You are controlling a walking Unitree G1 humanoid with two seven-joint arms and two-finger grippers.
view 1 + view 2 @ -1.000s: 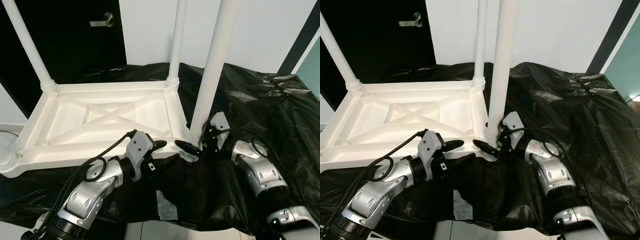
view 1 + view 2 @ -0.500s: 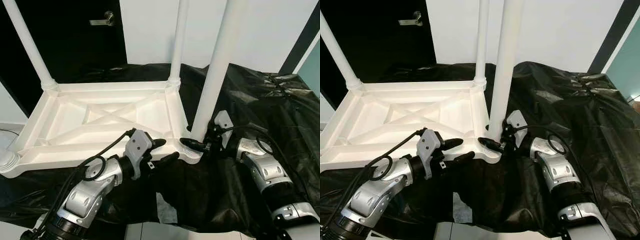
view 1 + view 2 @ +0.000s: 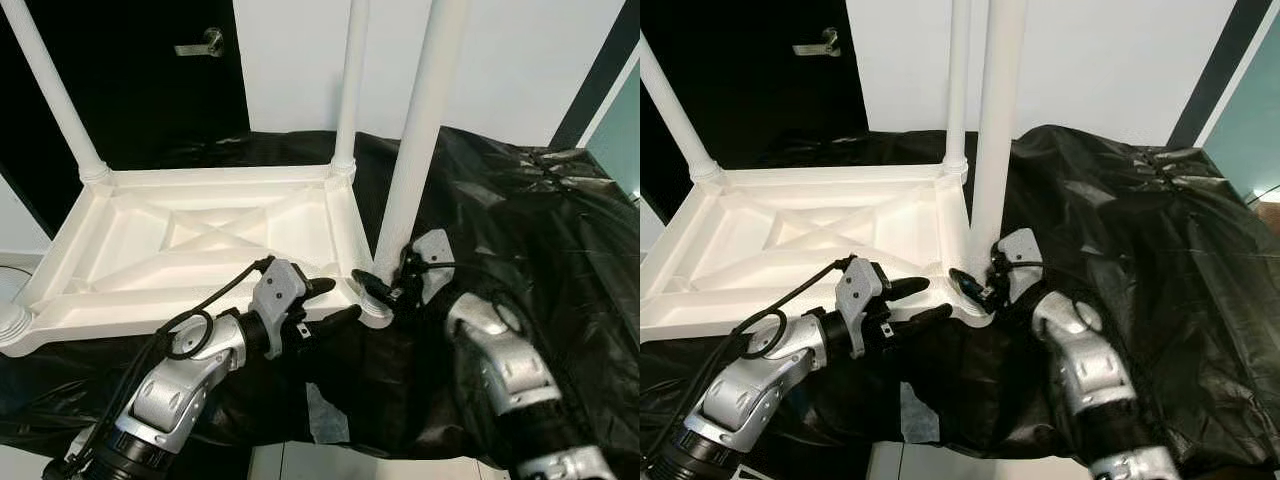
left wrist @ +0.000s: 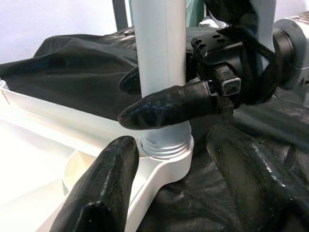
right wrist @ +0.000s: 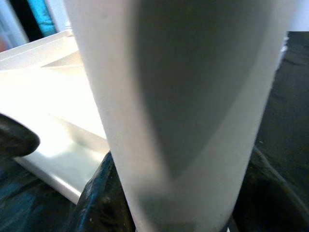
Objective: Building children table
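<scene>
Standing in the near right corner socket of the upturned white tabletop (image 3: 200, 250), the white leg (image 3: 415, 150) rises almost upright, its threaded end sitting in the collar with ridges visible above the rim in the left wrist view, so it looks not yet fully seated. The tabletop lies underside-up on a surface draped in black sheeting (image 3: 520, 210), its near right corner close to the front edge of the draped counter. Two more legs stand in the far corners, the far right leg (image 3: 350, 90) and the far left leg (image 3: 55, 95); the near left corner socket (image 3: 12, 322) has one too.

The right gripper (image 3: 383, 293) has its jaws clamped around the base of the leg just above the collar. The left gripper (image 3: 330, 301) sits beside the same corner with its jaws spread, one finger hovering over the tabletop rim and the other over the sheeting, holding nothing.

The main risk is cross-threading: if the leg leans while it is turned, the threads could bind and leave it crooked. With the grip so low, the tall leg has plenty of leverage to tip. The tabletop may also slide on the slick sheeting if the left jaws do not brace it, and loose plastic beside the collar could get drawn into the threads.
</scene>
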